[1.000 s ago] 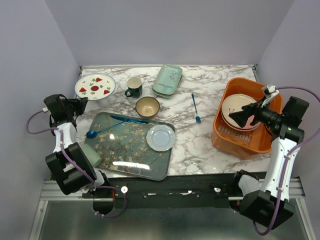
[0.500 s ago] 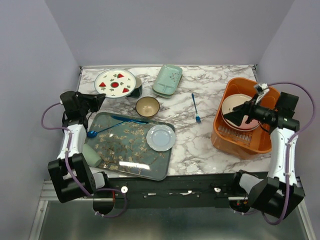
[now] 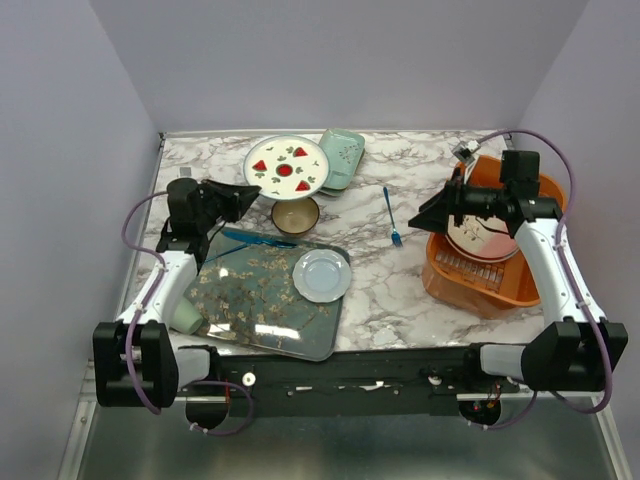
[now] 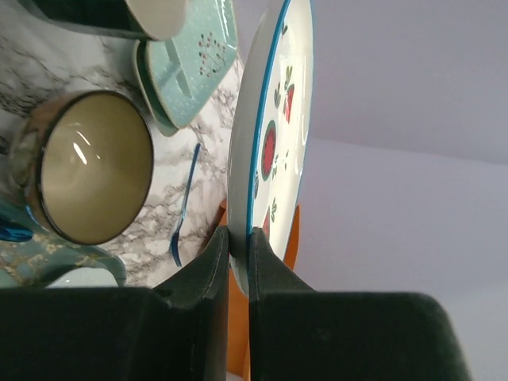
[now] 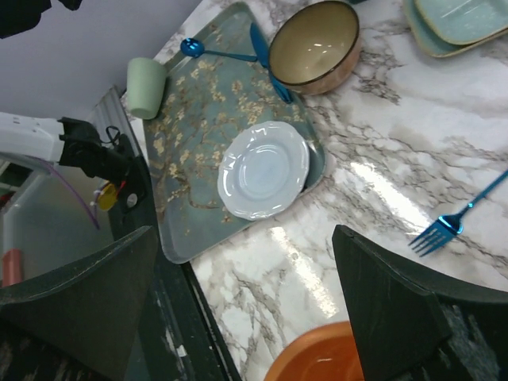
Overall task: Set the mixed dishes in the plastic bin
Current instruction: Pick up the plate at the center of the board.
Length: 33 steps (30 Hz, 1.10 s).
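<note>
We see the left jaws clenched on the rim of the white plate with red wedges (image 3: 285, 167), which hangs in the air over the back of the table (image 3: 420, 290). In the left wrist view the plate shows edge-on, pinched between the two fingers (image 4: 214, 270).

Under and around it things are crowded. The brown bowl (image 3: 295, 215) sits just below its near edge, and the mint rectangular dishes lie beside it, partly covered in the top view. The dark green mug (image 4: 119, 17) shows only in the left wrist view, next to the mint dishes. The blue fork (image 3: 392, 218) lies alone on the table between the bowl and the orange plastic bin (image 3: 480, 285).

The bin stands at the right with the cream-and-pink plate (image 3: 478, 232) inside it. The right jaws are spread wide and grasp nothing; they hang at the bin's left rim.

The dark floral tray (image 3: 250, 300) carries the small pale blue plate (image 3: 321, 275) and two blue utensils, one of them a spoon (image 5: 208, 51). The pale green cup (image 3: 186, 316) lies at the tray's left edge.

We count three plates, one bowl, one mug, one cup, two mint dishes, one fork, one tray and one bin.
</note>
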Each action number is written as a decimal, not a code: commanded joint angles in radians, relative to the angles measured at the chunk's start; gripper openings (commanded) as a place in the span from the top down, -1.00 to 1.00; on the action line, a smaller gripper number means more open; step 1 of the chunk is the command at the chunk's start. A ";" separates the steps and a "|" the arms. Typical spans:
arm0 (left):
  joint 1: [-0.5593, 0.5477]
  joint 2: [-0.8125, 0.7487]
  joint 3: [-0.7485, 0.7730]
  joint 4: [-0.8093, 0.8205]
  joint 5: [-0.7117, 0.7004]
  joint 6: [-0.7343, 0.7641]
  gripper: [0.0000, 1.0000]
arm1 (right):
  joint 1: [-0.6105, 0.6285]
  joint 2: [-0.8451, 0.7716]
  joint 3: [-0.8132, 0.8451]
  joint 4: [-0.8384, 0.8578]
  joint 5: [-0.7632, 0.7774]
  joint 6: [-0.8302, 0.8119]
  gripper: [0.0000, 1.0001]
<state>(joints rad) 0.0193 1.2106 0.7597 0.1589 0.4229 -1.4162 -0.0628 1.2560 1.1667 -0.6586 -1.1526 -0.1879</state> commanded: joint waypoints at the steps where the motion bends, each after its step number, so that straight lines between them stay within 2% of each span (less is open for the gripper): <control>1: -0.102 -0.046 0.020 0.192 -0.036 -0.059 1.00 | 0.089 0.060 0.044 0.123 0.051 0.215 -0.99; 8: -0.266 -0.008 0.032 0.249 -0.093 -0.073 1.00 | 0.146 0.128 0.080 0.227 0.152 0.508 -0.99; 12: -0.340 0.023 0.036 0.291 -0.125 -0.084 1.00 | 0.152 0.117 0.042 0.284 0.333 0.651 -0.99; 14: -0.381 0.047 0.044 0.312 -0.130 -0.087 1.00 | 0.152 0.114 0.025 0.303 0.364 0.695 -0.99; 21: -0.475 0.106 0.067 0.363 -0.147 -0.101 1.00 | 0.152 0.123 -0.015 0.327 0.445 0.760 -0.96; 33: -0.535 0.129 0.064 0.404 -0.151 -0.113 1.00 | 0.152 0.138 -0.055 0.330 0.510 0.800 -0.86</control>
<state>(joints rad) -0.4969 1.3571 0.7609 0.3733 0.2882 -1.4910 0.0841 1.3808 1.1305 -0.3553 -0.6849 0.5850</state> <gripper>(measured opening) 0.161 0.939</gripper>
